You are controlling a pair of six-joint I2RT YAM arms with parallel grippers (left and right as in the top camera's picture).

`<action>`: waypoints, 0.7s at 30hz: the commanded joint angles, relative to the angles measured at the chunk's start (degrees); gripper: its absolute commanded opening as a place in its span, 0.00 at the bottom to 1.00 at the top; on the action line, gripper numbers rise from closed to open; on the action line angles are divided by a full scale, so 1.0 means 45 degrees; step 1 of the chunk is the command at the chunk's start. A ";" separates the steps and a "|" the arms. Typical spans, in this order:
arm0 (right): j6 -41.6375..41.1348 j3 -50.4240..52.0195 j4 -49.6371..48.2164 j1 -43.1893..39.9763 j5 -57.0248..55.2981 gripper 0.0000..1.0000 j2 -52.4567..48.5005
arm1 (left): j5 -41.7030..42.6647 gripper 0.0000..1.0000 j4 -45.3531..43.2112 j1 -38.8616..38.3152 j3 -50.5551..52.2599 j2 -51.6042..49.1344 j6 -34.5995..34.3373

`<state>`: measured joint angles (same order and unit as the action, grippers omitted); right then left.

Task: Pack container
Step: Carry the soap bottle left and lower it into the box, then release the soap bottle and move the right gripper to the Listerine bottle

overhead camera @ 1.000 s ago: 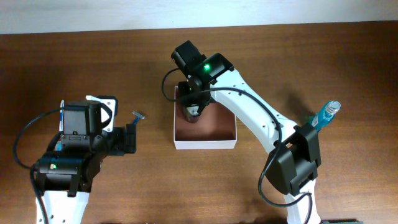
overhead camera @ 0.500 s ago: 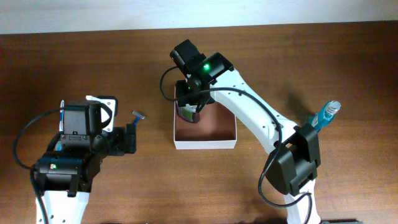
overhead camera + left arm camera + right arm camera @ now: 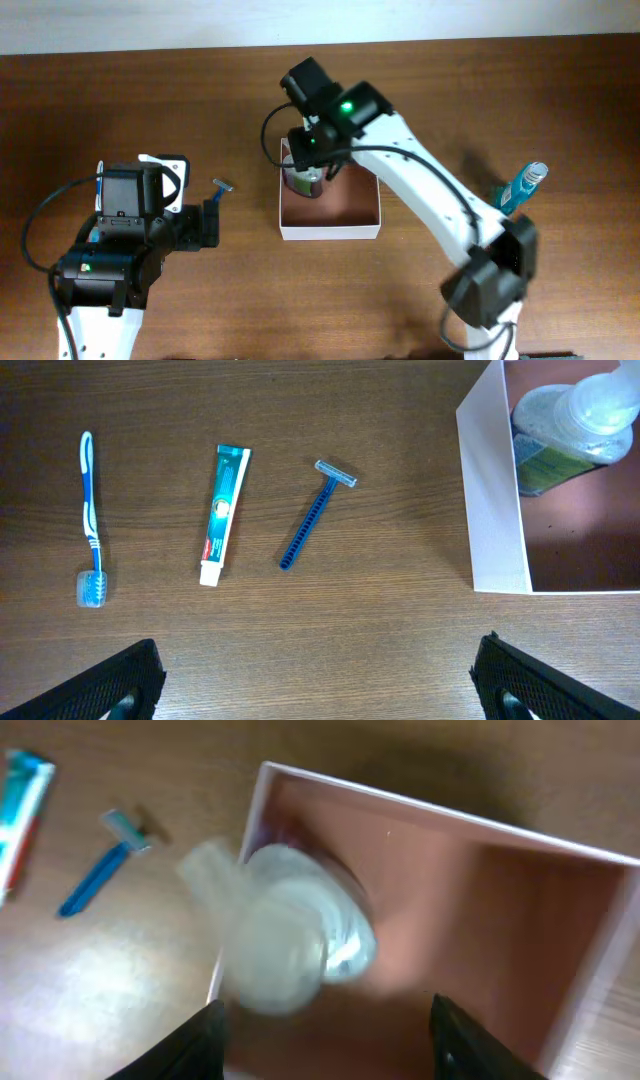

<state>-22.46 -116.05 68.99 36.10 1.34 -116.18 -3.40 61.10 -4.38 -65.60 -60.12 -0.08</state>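
Note:
The container [image 3: 345, 232], a shallow white-walled box with a reddish-brown inside, sits mid-table. A clear bottle with a green label [image 3: 302, 183] stands in its far-left corner. It also shows in the left wrist view [image 3: 560, 435] and, blurred, in the right wrist view [image 3: 290, 935]. My right gripper [image 3: 318, 160] hovers over that corner, part open, with its fingers [image 3: 330, 1040] off the bottle. My left gripper [image 3: 212, 222] is open and empty [image 3: 320, 680], left of the container [image 3: 495, 500].
A blue razor [image 3: 315, 515], a toothpaste tube [image 3: 222, 510] and a blue toothbrush [image 3: 90, 520] lie on the wood left of the container. A blue bottle [image 3: 522, 187] stands at the right, near the right arm.
My right gripper has opened further and risen a little, still over the bottle, which stands in the container's far-left corner. The right arm has shifted right. The left arm has not moved.

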 commanded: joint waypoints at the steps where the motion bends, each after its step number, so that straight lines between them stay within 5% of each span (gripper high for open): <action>1: 0.1117 -0.0228 0.0413 -0.0044 -0.1112 0.59 0.2424 | 0.0131 1.00 0.0019 0.0029 -0.0267 -0.0044 -0.0083; 8: -0.1292 -0.0228 0.2249 -0.2244 -0.4405 0.75 0.5372 | 0.0136 1.00 0.0024 0.0034 -0.0267 -0.0044 -0.0083; 16: -0.0340 0.0097 0.4371 -0.9063 -0.2977 0.90 0.6008 | 0.0136 1.00 0.0024 0.0029 -0.0267 -0.0044 -0.0083; 21: 0.0005 0.1098 0.4415 -1.1026 -0.2059 0.91 0.5042 | 0.0136 1.00 0.0034 0.0029 -0.0267 -0.0044 -0.0083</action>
<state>-24.43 -114.13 88.68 -9.67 -11.44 -90.08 -3.40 61.12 -4.38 -65.60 -60.12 -0.08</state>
